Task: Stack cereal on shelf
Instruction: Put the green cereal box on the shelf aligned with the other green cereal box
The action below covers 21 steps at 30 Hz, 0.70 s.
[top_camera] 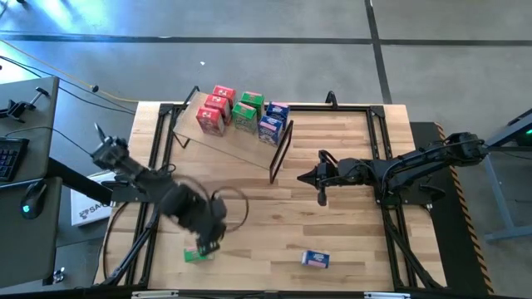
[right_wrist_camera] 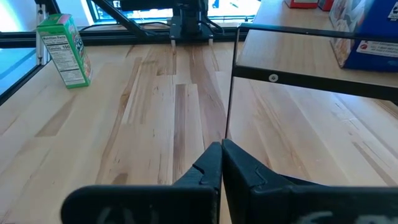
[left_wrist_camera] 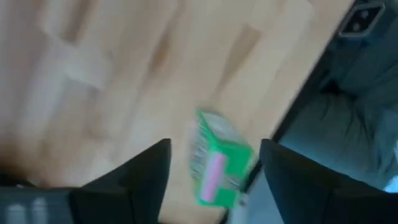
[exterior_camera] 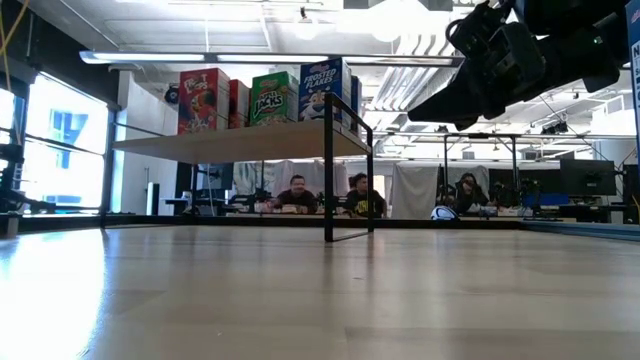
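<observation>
At the table's (top_camera: 349,232) near left corner the left gripper (top_camera: 208,246) hangs over a green cereal box (top_camera: 196,256) that sits close to the front edge. In the left wrist view its fingers (left_wrist_camera: 140,177) stand apart with the box (left_wrist_camera: 219,167) between them and untouched, a spread that looks chosen to straddle the box before closing on it.

Toward the far edge, left of centre, stands the shelf (top_camera: 241,143), its black frame end (top_camera: 281,149) on the right. Seven boxes are grouped on its far part: three red boxes (top_camera: 218,108), two green ones (top_camera: 248,112) and two blue ones (top_camera: 273,121). In the low view they stand upright with their fronts outward, packed by colour, probably to leave room for more.

A lone blue box (top_camera: 315,259) lies near the front edge, right of centre, well apart from both arms.

Right of the shelf's frame end, the right gripper (top_camera: 322,198) waits mid-table with its fingers (right_wrist_camera: 208,168) pressed together on nothing, seemingly parked clear of the left arm's work.
</observation>
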Tool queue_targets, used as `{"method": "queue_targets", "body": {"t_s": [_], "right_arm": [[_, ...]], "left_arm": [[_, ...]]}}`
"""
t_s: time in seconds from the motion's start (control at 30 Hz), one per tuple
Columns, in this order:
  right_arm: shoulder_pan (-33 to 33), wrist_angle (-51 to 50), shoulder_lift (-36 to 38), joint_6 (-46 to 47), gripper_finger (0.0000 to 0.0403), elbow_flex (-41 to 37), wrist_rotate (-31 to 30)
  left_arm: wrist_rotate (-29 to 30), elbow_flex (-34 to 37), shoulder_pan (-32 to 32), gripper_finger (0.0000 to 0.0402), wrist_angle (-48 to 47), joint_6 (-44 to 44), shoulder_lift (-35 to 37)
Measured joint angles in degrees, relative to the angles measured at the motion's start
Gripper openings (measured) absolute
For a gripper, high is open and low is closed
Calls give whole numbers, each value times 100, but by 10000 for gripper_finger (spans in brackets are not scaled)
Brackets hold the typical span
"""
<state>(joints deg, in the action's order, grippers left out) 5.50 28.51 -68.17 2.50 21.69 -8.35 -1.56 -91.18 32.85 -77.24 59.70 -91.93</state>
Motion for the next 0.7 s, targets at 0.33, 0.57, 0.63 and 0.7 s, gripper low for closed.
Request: {"method": "queue_targets", "body": {"t_s": [0.33,0.57,0.63,0.7], "right_arm": [[0,0,1,1,1,0,38],[0,2,1,2,1,0,38],[0,6,-2,2,1,0,36],[0,38,1,2,1,0,37]], "left_arm": [[23,-222,1456,276,-121,1912,-747],[203,-222,1708,274,-161,1644,-1175],[245,-224,1711,274,-283,1524,-1254],[248,-224,1709,274,-429,1470,-1315]]}}
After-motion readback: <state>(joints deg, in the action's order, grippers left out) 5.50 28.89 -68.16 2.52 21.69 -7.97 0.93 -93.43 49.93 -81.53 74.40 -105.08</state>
